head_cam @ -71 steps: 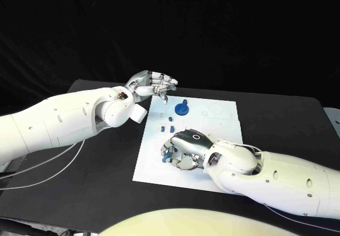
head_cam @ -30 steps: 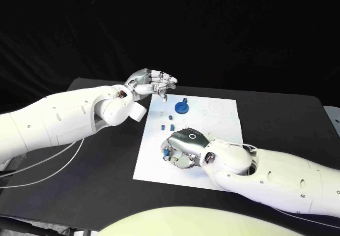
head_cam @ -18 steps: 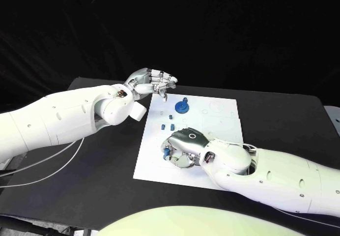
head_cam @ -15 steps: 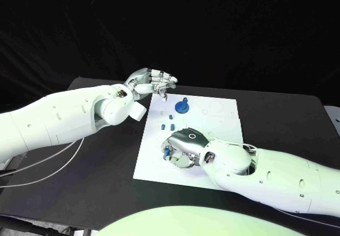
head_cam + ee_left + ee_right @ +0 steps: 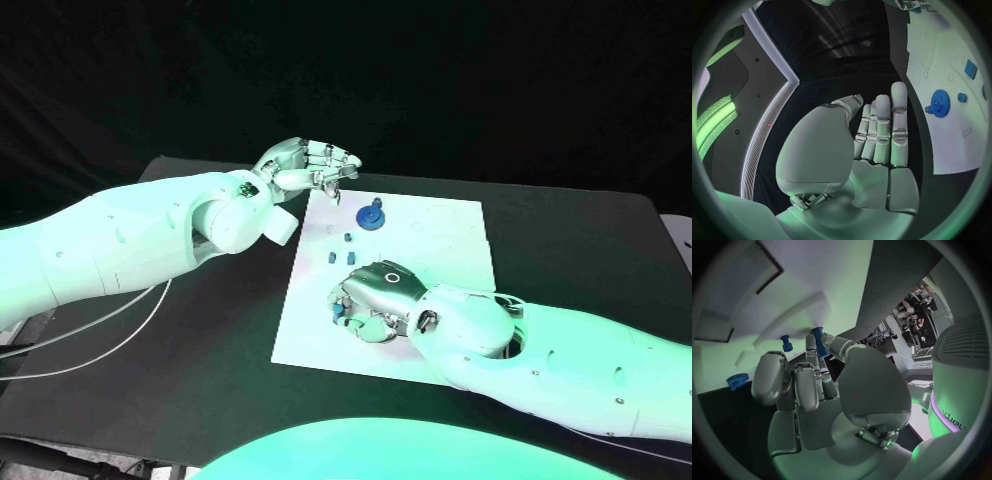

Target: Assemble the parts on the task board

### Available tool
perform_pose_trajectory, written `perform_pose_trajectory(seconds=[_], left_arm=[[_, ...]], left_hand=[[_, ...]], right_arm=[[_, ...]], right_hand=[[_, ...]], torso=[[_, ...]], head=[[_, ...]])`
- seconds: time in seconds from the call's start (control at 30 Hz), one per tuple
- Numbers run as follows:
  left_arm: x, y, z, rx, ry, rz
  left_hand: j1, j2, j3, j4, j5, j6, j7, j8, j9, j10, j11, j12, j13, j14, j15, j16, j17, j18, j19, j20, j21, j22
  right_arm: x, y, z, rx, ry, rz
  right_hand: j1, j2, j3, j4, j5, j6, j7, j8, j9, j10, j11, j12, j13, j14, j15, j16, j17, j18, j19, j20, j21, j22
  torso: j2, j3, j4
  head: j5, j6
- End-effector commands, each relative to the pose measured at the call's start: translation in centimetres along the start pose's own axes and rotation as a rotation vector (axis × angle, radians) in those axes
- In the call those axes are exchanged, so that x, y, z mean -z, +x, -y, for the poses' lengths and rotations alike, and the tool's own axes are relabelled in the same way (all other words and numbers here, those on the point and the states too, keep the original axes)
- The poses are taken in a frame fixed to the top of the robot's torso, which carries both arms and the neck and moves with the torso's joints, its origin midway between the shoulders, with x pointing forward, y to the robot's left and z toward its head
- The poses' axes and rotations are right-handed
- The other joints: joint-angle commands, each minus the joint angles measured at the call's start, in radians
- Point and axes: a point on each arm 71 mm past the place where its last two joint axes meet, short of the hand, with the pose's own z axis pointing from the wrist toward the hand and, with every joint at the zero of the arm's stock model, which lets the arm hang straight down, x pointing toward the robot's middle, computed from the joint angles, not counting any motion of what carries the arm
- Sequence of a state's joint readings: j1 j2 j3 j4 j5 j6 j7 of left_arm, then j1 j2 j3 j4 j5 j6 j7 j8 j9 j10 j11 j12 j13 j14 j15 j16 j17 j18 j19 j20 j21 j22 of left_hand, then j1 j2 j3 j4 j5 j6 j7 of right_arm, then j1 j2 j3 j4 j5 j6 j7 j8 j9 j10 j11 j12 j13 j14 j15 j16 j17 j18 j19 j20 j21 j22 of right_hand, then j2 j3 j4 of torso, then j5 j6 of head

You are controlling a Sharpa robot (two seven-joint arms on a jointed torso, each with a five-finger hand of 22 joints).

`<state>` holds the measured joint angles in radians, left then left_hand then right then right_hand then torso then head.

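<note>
Right hand (image 5: 378,297) pinches a blue part (image 5: 821,347) over the task board (image 5: 433,250); left hand (image 5: 306,167) hovers curled, empty.

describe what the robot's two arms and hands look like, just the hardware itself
Both arms have smooth, rounded white shells with small dark screw holes; thin pale cables trail from the left arm and by the right arm. The left hand and right hand are silver metal with segmented fingers. The right hand's back bears a small ring mark.

Head overhead; 2 wrists close — perhaps sharing board (image 5: 433,225).
</note>
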<state>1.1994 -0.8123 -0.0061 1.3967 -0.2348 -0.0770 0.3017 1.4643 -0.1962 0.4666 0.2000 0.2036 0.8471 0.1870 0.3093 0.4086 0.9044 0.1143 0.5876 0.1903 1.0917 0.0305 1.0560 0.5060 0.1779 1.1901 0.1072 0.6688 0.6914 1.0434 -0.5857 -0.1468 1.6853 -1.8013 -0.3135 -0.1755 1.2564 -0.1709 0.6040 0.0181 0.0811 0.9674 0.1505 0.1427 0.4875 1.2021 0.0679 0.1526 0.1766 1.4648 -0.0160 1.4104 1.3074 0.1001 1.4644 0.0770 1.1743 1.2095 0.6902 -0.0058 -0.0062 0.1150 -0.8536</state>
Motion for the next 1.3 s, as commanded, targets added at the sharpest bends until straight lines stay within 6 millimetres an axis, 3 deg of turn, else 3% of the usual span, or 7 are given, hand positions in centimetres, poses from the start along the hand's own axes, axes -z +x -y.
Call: perform_pose_trajectory(seconds=[0.03,0.6,0.9,1.03,1.3], left_arm=[[0.0,0.2,0.1,0.011,0.006,-0.014],[0.0,0.0,0.1,0.010,0.002,-0.011],[0.1,0.0,0.1,0.009,0.001,-0.009],[0.1,-0.1,0.0,0.009,0.001,-0.009],[0.2,-0.3,0.0,0.007,-0.001,-0.004]], left_hand=[[-0.013,0.000,0.007,0.001,0.000,-0.007,-0.003,0.000,0.001,-0.010,0.000,0.003,0.001,-0.002,0.003,0.001,0.001,0.006,0.000,0.007,-0.006,0.001],[-0.016,0.000,0.009,-0.001,0.000,-0.008,-0.003,0.001,0.003,-0.012,0.000,0.006,0.003,-0.004,0.003,0.001,0.002,0.006,0.000,0.007,-0.006,0.001],[-0.016,0.000,0.009,-0.001,0.000,-0.008,-0.003,0.001,0.003,-0.012,0.000,0.006,0.003,-0.004,0.003,0.001,0.002,0.006,0.000,0.007,-0.006,0.001],[-0.016,0.001,0.010,-0.001,0.000,-0.009,-0.003,0.001,0.003,-0.013,0.000,0.006,0.003,-0.004,0.003,0.001,0.002,0.006,0.000,0.007,-0.006,0.001],[-0.016,0.001,0.010,-0.001,0.000,-0.009,-0.003,0.001,0.003,-0.013,0.000,0.006,0.003,-0.004,0.003,0.001,0.002,0.006,0.000,0.007,-0.006,0.001]], right_arm=[[0.0,0.0,-0.1,0.010,-0.004,0.007],[0.2,0.1,-0.1,0.012,-0.004,-0.012],[0.5,-0.2,0.1,0.008,0.003,0.027],[1.0,-0.7,0.2,-0.003,0.002,0.083],[3.0,-2.8,1.0,-0.035,-0.001,0.185]], right_hand=[[-0.001,-0.007,-0.001,0.004,0.001,-0.006,0.003,-0.005,-0.002,0.001,0.009,-0.002,0.001,0.057,0.007,0.003,0.029,-0.010,-0.003,0.007,-0.004,0.000],[-0.027,-0.039,-0.026,0.018,0.012,-0.031,0.001,-0.024,-0.013,-0.005,0.010,-0.003,0.007,0.056,0.008,0.005,0.029,-0.010,-0.003,0.009,-0.004,0.002],[-0.033,-0.056,-0.055,0.030,0.001,-0.100,0.002,-0.062,-0.032,-0.017,0.004,-0.007,0.014,0.056,0.004,0.006,0.029,-0.008,-0.004,0.007,-0.012,-0.002],[-0.032,-0.059,-0.071,0.036,0.002,-0.136,-0.003,-0.076,-0.041,-0.023,0.000,-0.006,0.018,0.055,0.001,0.006,0.028,-0.008,-0.005,0.004,-0.015,-0.004],[-0.030,-0.063,-0.091,0.043,0.003,-0.166,-0.008,-0.078,-0.047,-0.022,-0.004,0.002,0.025,0.055,-0.003,0.005,0.026,-0.007,-0.005,0.001,-0.018,-0.005]], torso=[[0.000,-0.0001,-0.0005],[0.000,-0.0003,-0.0005],[0.000,-0.0003,0.0001],[0.000,0.0002,0.0002],[-0.002,-0.0010,-0.0010]], head=[[0.000,-0.003],[0.000,-0.006],[-0.001,-0.006],[-0.002,-0.005],[-0.010,0.004]])
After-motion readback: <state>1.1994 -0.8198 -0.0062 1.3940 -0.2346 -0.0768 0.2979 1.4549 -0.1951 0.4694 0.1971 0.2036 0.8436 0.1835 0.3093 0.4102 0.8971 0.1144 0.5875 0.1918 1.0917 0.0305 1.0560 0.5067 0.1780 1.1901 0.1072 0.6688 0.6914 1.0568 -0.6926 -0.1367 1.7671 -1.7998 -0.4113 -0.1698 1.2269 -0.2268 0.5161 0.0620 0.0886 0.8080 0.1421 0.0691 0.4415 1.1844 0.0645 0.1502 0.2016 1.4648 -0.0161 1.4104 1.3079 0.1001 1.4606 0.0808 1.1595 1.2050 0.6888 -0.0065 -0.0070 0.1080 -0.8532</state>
